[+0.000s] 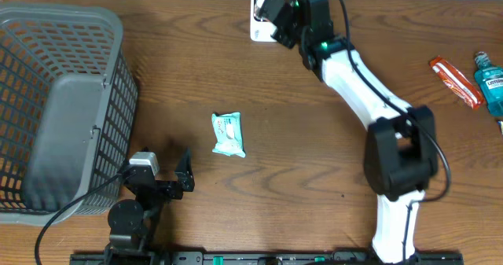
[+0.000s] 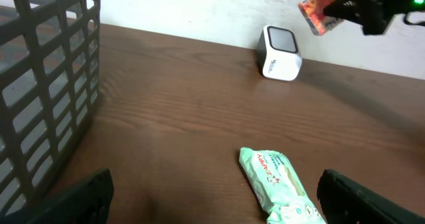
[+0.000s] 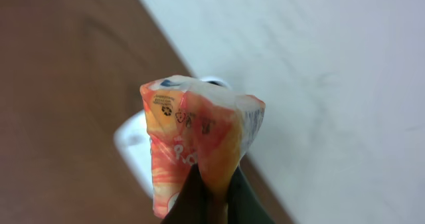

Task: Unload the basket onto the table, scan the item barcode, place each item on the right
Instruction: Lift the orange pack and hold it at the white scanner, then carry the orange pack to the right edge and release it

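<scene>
Packet (image 3: 199, 137), orange, sits clamped in the closed right gripper (image 3: 211, 194), its long axis pointing out from the jaws at the scanner (image 2: 279, 51) just beyond; left gripper (image 2: 216, 201) rests wide open, well apart.

Ahead of the left end effector (image 2: 212, 184), bare bench (image 1: 299, 155) runs up to the white scanner (image 2: 279, 53), broken only by the green wipes pack (image 1: 228, 134) just beyond its spread fingers. The grey basket (image 1: 118, 100) walls off its left side. The right end effector (image 3: 212, 191), pinching an orange packet (image 3: 199, 137), has the scanner close beneath it, while a red tube (image 1: 456, 82) and blue bottle (image 1: 491, 84) lie well off to its right.
</scene>
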{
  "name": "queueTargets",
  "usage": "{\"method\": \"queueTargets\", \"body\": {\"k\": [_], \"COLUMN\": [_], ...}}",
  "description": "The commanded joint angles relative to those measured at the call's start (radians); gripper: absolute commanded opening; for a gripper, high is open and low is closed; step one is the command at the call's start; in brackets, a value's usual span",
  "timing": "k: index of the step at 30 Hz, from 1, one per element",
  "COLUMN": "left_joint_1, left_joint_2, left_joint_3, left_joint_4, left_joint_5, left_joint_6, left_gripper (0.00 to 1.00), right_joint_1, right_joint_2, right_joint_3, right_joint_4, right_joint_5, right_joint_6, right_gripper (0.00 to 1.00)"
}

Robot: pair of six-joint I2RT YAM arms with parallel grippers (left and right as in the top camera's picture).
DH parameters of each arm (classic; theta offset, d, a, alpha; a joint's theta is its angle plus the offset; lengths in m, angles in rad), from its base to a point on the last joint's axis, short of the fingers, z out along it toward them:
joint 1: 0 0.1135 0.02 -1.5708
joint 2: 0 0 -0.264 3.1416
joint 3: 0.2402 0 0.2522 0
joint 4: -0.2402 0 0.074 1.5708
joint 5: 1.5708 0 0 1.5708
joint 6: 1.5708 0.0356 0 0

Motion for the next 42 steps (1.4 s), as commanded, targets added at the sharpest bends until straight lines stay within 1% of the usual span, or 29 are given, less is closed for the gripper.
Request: {"method": "queueTargets", "body": {"k": [1, 4, 8, 17, 19, 21, 23, 27, 30, 33, 37, 39, 42], "left_joint_1": [0.005, 0.005, 0.005, 0.005, 0.005, 0.005, 0.005, 0.005, 0.005, 0.005, 0.005, 0.005, 0.005], "left_joint_2": [-0.002, -0.002, -0.002, -0.002, -0.002, -0.002, -0.002, -0.002, -0.002, -0.002, -0.002, -0.002, -0.002], "left_joint_3": [-0.025, -0.025, -0.025, -0.025, -0.025, -0.025, -0.025, -0.025, -0.025, -0.025, -0.025, -0.025, -0.025], "left_joint_4": [-0.006, -0.006, -0.006, -0.006, -0.006, -0.006, -0.006, -0.006, -0.006, -0.006, -0.006, -0.006, -0.006], "left_joint_5": [0.016, 0.016, 0.016, 0.016, 0.016, 0.016, 0.016, 0.016, 0.016, 0.016, 0.016, 0.016, 0.016], "left_joint_6": [0.013, 0.013, 0.013, 0.013, 0.013, 0.013, 0.013, 0.013, 0.013, 0.013, 0.013, 0.013, 0.013], "left_gripper": [0.98, 0.98, 0.98, 0.98, 0.98, 0.98, 0.98, 0.98, 0.98, 0.98, 0.98, 0.98, 0.98], "right_joint_1": [0.002, 0.009, 0.014, 0.019, 0.023, 0.027, 0.032, 0.034, 0.01, -0.027, -0.094, -0.139, -0.208], "right_joint_2": [0.114, 0.203, 0.271, 0.281, 0.281, 0.28, 0.271, 0.219, 0.14, 0.05, -0.042, -0.067, -0.072], "right_joint_3": [0.144, 0.26, 0.35, 0.351, 0.351, 0.351, 0.351, 0.351, 0.351, 0.351, 0.351, 0.351, 0.351], "right_joint_4": [-0.009, -0.009, -0.011, 0.002, 0.003, 0.002, -0.028, -0.168, -0.302, -0.476, -0.716, -0.812, -0.954], "right_joint_5": [0.153, 0.227, 0.246, 0.242, 0.237, 0.228, 0.236, 0.275, 0.317, 0.361, 0.37, 0.378, 0.462], "right_joint_6": [-0.099, -0.145, -0.188, -0.19, -0.171, -0.119, -0.093, -0.074, 0.034, 0.14, 0.231, 0.283, 0.412], "right_gripper": [0.01, 0.01, 0.01, 0.01, 0.01, 0.01, 0.01, 0.01, 0.01, 0.01, 0.01, 0.01, 0.01]}}
